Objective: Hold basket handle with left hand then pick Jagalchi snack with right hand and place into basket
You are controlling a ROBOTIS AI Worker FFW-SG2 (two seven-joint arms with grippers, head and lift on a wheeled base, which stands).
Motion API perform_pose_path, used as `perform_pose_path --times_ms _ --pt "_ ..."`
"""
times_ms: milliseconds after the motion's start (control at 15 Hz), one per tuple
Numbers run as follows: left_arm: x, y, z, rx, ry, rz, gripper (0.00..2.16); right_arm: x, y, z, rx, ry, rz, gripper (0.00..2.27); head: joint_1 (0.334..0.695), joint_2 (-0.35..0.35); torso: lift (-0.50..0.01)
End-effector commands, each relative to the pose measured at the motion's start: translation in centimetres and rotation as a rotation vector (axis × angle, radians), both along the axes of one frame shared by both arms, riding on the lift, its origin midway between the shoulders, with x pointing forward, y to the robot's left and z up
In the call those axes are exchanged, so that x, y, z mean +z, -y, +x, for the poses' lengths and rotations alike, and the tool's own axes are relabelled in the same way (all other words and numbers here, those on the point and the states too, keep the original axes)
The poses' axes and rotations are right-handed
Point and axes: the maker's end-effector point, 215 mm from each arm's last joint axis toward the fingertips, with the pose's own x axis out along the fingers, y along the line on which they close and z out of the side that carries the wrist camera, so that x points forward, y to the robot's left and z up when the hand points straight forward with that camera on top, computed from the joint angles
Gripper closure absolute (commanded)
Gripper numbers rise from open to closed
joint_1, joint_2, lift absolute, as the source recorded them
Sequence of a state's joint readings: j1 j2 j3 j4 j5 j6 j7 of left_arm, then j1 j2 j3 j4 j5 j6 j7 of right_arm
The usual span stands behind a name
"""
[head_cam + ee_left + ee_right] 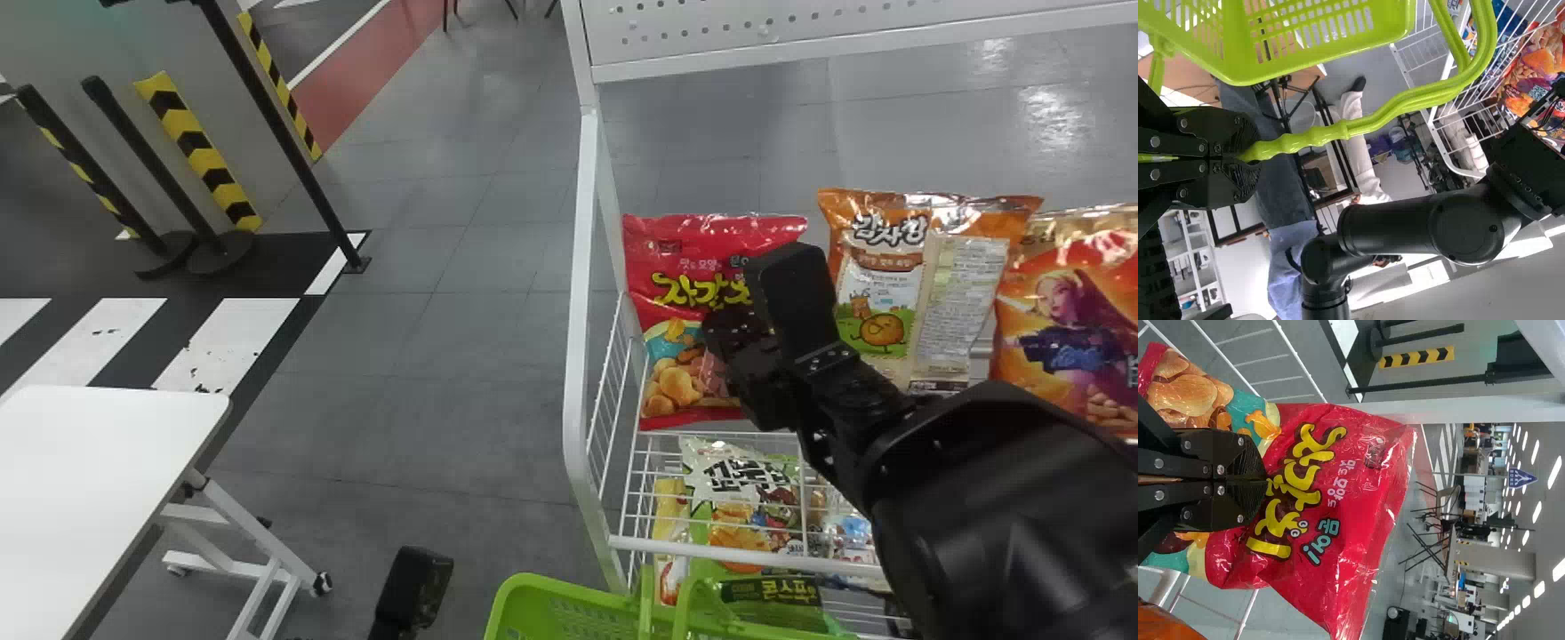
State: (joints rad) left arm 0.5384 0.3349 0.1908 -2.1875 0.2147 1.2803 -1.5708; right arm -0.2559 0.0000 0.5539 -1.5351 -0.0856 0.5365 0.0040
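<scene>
left of the white rack (pixel 581 311), the left gripper (pixel 1248 157) clamps the basket handle (pixel 1315 137), presumably so the green basket (pixel 524 588) stays steady at the rack's near side — close for a short transfer. at the rack's left end the jagalchi snack (pixel 685 284) stands upright, the right gripper (pixel 1266 480) pinched on its front, likely for a firm fold — the orange bag (pixel 880 307) beside it on the rack leaves little side room.

Right pincer (pixel 752 309) at red bag (pixel 683 331) — green basket (pixel 569 594) below
</scene>
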Motion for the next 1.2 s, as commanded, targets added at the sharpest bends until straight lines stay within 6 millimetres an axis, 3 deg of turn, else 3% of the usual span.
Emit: perform_pose_path --times_ms 0,267,467,733,1133 --pt "0.2 0.1 -0.1 -0.003 -0.006 -0.010 2.15 0.5 0.0 -0.7 -0.005 0.005 0.024 2.25 0.695 0.314 -0.009" --pt "0.1 0.0 0.0 -0.002 -0.007 -0.011 2.15 2.9 1.2 -2.2 -0.032 0.006 0.047 2.25 0.695 0.310 -0.009" --pt "0.3 0.1 0.2 -0.001 -0.007 -0.017 2.15 4.7 0.9 -3.1 -0.016 0.018 0.082 2.25 0.695 0.309 -0.009" --pt "0.2 0.0 0.1 0.000 -0.010 -0.016 2.15 3.8 2.2 -4.8 -0.029 -0.077 0.040 2.25 0.695 0.313 -0.009" --pt "0.3 0.1 0.2 -0.001 -0.012 -0.020 2.15 6.6 2.7 -8.4 -0.012 -0.122 0.060 2.25 0.695 0.311 -0.009"
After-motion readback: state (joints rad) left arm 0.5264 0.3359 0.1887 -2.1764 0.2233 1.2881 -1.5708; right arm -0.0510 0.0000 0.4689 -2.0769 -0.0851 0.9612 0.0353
